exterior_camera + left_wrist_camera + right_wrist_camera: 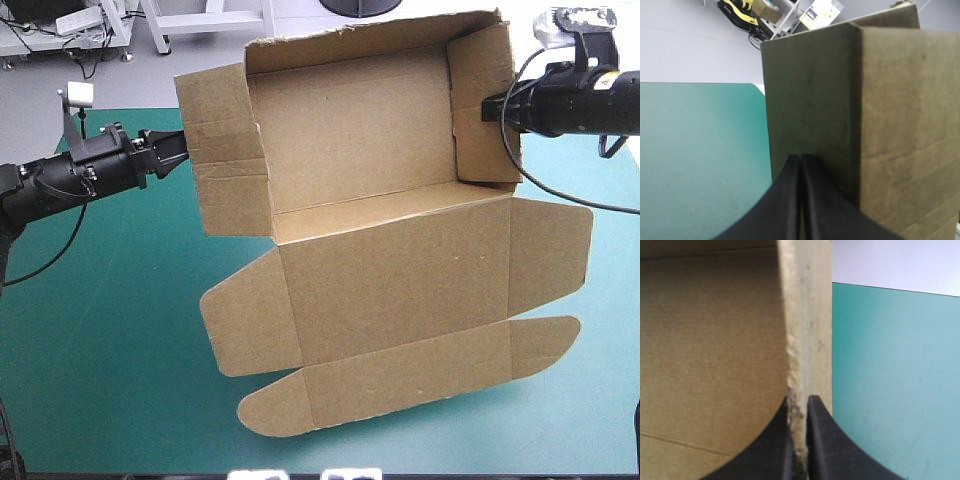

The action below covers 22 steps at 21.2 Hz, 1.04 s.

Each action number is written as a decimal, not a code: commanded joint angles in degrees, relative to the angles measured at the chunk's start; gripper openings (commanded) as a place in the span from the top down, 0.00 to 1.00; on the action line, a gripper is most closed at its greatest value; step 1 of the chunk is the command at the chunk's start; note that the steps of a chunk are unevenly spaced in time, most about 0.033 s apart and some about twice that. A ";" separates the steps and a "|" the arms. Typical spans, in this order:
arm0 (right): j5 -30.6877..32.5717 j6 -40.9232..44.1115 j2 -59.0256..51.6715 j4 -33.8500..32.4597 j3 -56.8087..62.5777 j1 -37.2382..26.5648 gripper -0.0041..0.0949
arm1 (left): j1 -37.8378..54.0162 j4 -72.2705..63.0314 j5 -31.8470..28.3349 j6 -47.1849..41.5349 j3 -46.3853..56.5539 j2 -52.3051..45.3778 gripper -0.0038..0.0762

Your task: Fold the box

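The brown box (pixel 380 190) hangs lifted above the teal-green table, held by my right gripper only. Its tray part has a back wall and a right wall raised; the lid panel with rounded flaps (pixel 400 330) hangs toward the table's near edge. My left gripper (pixel 185 150) is shut against the box's left side flap (pixel 812 110), with nothing between its black fingers (pixel 790 200). My right gripper (pixel 490 108) is shut on the box's right wall (pixel 805 315), whose pale cut edge runs between the fingers (pixel 820 440).
Bare teal-green cover (pixel 110 340) lies under and to the left of the box, and more shows at the right (pixel 610 260). Table's far edge runs behind the box, with grey floor beyond.
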 commanded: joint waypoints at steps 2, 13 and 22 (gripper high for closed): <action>-5.35 0.33 -0.99 2.79 -1.53 -0.32 0.96 | -1.66 -4.55 4.22 -0.28 -1.90 -1.90 0.88; -5.92 0.19 0.35 2.88 -1.53 -0.32 0.96 | -7.71 -5.47 3.79 0.62 -1.90 -1.90 0.55; -5.42 0.32 0.10 0.85 -1.53 2.38 0.96 | -7.71 0.98 -1.45 0.76 -1.90 -1.90 0.55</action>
